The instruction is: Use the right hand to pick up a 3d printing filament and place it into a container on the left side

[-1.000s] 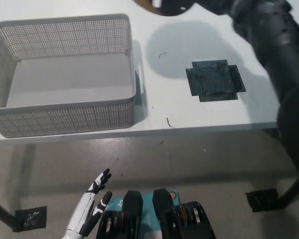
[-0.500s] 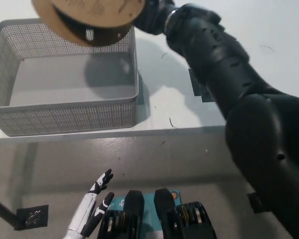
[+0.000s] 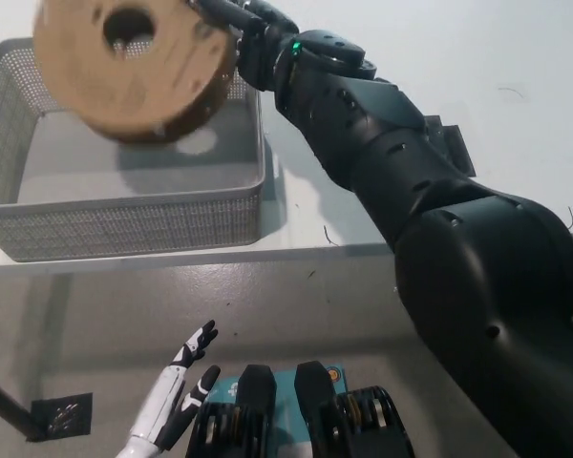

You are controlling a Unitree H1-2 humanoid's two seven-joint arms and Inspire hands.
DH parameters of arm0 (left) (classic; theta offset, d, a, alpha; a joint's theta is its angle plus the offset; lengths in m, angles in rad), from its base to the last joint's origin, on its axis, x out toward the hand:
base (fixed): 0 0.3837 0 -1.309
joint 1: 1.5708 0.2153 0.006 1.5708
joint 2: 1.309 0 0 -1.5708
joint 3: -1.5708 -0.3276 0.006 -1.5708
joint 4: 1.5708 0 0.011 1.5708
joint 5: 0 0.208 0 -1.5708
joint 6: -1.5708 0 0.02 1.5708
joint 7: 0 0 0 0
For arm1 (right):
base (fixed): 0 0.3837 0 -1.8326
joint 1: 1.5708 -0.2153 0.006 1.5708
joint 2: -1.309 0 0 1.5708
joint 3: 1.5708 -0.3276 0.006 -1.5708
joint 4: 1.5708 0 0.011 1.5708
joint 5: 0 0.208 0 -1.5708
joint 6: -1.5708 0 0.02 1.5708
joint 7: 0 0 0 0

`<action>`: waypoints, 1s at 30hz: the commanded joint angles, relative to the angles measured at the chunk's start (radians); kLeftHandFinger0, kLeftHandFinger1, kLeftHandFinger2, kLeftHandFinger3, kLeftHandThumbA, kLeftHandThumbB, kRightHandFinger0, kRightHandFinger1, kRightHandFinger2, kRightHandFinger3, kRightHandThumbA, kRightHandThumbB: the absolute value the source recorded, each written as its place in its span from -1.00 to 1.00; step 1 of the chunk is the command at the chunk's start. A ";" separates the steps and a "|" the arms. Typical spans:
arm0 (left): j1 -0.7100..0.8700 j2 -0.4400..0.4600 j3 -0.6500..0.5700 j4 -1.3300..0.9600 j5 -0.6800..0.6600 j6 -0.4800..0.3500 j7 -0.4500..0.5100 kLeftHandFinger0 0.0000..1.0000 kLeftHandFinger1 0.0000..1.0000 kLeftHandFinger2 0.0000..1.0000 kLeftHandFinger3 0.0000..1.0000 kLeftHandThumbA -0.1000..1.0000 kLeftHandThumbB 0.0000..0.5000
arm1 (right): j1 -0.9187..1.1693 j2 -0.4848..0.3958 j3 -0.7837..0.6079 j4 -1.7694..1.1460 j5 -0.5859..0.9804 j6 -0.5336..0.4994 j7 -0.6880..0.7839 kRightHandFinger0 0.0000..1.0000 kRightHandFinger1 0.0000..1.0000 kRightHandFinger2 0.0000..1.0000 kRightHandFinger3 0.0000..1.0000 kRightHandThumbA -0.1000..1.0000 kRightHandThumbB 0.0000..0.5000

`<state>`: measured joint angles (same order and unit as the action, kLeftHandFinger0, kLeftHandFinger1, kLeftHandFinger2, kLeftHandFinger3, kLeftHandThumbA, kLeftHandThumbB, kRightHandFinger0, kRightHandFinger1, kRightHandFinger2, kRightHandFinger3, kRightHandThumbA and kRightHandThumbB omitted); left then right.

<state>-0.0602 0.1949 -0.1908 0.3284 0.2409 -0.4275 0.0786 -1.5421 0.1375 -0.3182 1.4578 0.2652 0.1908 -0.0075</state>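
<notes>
A brown cardboard filament spool (image 3: 132, 69) is above the grey mesh basket (image 3: 124, 221), its flat side with the round hub hole facing up. My black right hand (image 3: 237, 29) is letting go of the spool's right edge, and the arm stretches across the table from the lower right. The spool covers much of the basket's back half and casts a shadow on its floor. My white left hand (image 3: 177, 396) rests low at the lower left, below the table edge, fingers apart and holding nothing.
The white table (image 3: 516, 134) runs to its front edge across the middle of the picture. A dark tape patch (image 3: 449, 143) on it is mostly hidden by my right arm. Grey floor lies below, with a black tape patch (image 3: 59, 416) at the lower left.
My right arm has swung further left with the spool, which has come from the basket's back right corner to over its middle and has tipped its flat face up.
</notes>
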 commanded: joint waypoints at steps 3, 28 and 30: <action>-0.017 0.016 -0.005 -0.024 -0.009 -0.042 -0.033 1.00 1.00 1.00 1.00 1.00 -0.07 | -0.090 -0.012 0.083 -0.024 -0.045 -0.079 0.153 1.00 1.00 1.00 1.00 0.51 0.58; -0.029 0.013 0.014 -0.028 -0.004 -0.041 -0.064 1.00 1.00 1.00 1.00 1.00 -0.16 | -0.111 -0.310 0.203 -0.212 -0.086 -0.062 0.366 1.00 1.00 1.00 1.00 0.81 0.53; -0.032 0.018 0.014 -0.030 0.013 -0.042 -0.056 1.00 1.00 1.00 1.00 1.00 -0.20 | -0.045 -0.370 0.228 -0.368 -0.088 -0.033 0.432 1.00 1.00 1.00 1.00 0.80 0.64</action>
<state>-0.0791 0.2012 -0.1821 0.3253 0.2429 -0.4275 0.0216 -1.5848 -0.1277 -0.1241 1.2865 0.1872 0.1392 0.2686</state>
